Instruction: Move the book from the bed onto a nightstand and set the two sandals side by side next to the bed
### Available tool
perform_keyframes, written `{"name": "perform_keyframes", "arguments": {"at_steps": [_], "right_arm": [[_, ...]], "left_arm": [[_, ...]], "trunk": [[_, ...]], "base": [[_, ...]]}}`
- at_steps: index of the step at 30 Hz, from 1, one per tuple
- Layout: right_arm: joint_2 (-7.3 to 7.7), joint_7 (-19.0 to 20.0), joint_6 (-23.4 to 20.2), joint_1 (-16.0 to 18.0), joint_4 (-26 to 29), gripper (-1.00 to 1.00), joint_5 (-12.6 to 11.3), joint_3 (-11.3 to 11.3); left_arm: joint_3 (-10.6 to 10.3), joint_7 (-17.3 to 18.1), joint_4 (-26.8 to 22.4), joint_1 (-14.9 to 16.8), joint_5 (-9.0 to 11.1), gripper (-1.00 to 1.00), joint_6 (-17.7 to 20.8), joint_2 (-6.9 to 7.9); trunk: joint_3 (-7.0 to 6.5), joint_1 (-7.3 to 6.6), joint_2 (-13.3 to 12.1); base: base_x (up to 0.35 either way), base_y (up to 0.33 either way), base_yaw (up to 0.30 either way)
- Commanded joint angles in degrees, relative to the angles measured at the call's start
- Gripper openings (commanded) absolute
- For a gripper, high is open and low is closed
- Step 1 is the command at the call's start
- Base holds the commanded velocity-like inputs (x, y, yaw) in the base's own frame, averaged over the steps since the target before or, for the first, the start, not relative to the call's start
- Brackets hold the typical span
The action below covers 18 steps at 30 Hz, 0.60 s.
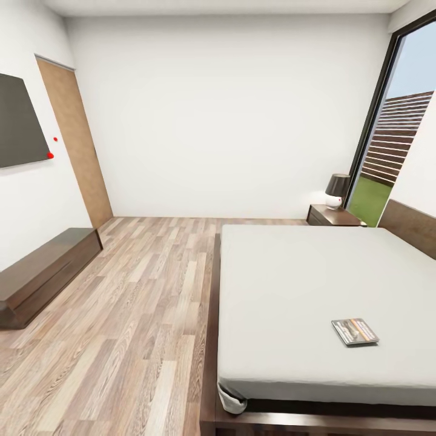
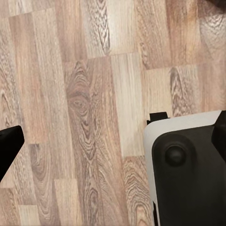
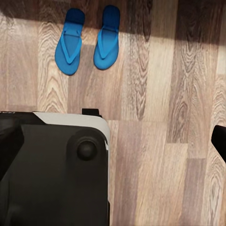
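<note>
Your head camera, left to right: dark wall screen (image 1: 21, 121), light wooden door (image 1: 75, 142), long low wall cabinet (image 1: 45, 272) on the plank floor (image 1: 139, 315), then the bed (image 1: 290, 284) with the book (image 1: 355, 331) lying flat near the mattress's near edge, and beyond the far edge the nightstand (image 1: 333, 215) carrying a lamp (image 1: 336, 189). Your right wrist camera finds two blue sandals (image 3: 88, 39) side by side on the floor, clear of the robot's base (image 3: 52, 174). Grippers: black fingertips (image 2: 9, 143) at the frame edges only, so you cannot tell either hand's state.
</note>
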<state>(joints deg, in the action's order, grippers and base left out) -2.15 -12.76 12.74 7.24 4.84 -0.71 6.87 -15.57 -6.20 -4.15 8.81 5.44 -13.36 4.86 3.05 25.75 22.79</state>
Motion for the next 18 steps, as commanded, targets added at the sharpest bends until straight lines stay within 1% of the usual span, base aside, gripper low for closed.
{"name": "perform_keyframes", "arguments": {"at_steps": [1,18], "right_arm": [[-0.01,-0.35,0.1,0.05,-0.08,1.0,-0.08,0.44],[0.11,-0.39,0.1,0.05,-0.21,1.0,-0.08,0.34]], "left_arm": [[-0.51,-0.13,0.02,0.05,0.56,1.0,-0.18,0.02],[-0.49,-0.13,0.02,0.04,0.57,1.0,-0.19,-0.02]], "trunk": [[0.13,0.03,0.12],[0.13,0.03,0.12]], "base": [[0.0,0.0,0.0],[0.0,0.0,0.0]]}}
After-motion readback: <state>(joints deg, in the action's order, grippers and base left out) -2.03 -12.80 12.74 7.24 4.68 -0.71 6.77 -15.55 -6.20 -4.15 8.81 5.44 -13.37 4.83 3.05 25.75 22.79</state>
